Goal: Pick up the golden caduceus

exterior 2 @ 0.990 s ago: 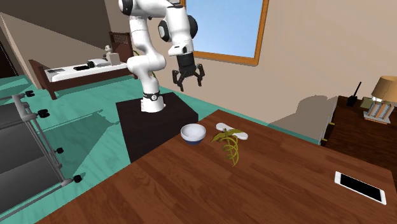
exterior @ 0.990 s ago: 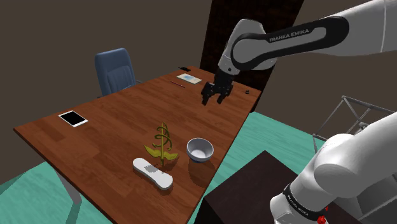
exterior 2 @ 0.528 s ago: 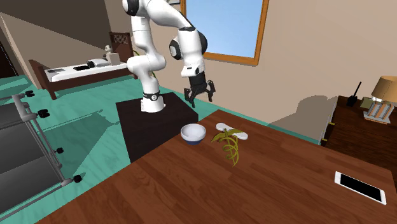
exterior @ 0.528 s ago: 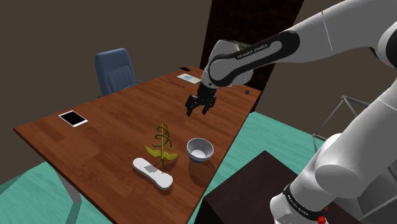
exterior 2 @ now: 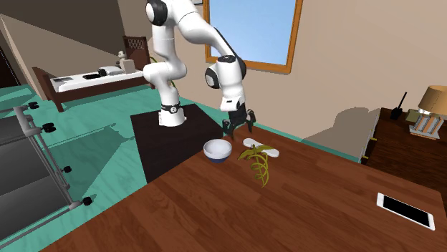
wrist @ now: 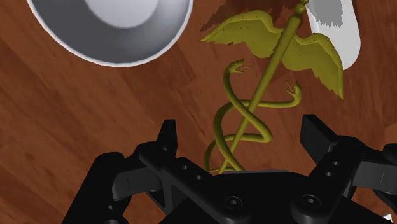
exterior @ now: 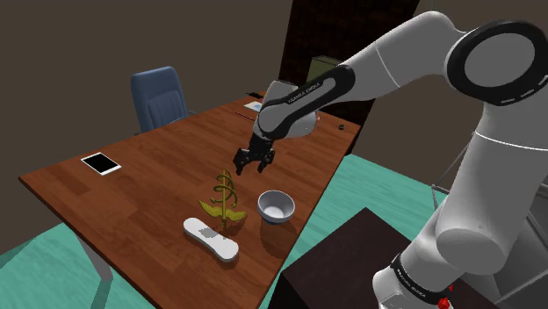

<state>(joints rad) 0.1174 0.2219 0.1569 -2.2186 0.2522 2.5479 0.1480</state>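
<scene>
1. The gripper [exterior: 253,161], fingers apart, hangs above the golden caduceus [exterior: 223,197], which lies on the wood-grained table [exterior: 132,189] beside a round white bowl [exterior: 276,206].
2. The wrist view shows its twined snakes and spread wings.

We find the bowl [exterior: 276,206] just beside the caduceus [exterior: 224,198], a white device [exterior: 211,240] seemingly touching its winged end; the tabletop [exterior: 140,180] elsewhere holds a tablet and papers.

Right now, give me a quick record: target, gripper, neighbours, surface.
target: golden caduceus, on the table, not held
gripper: gripper open, hovers above the table, apart from the caduceus
neighbours: white bowl beside it; white remote at its winged end
surface: wooden table
other: tablet near the far corner; blue chair behind
</scene>
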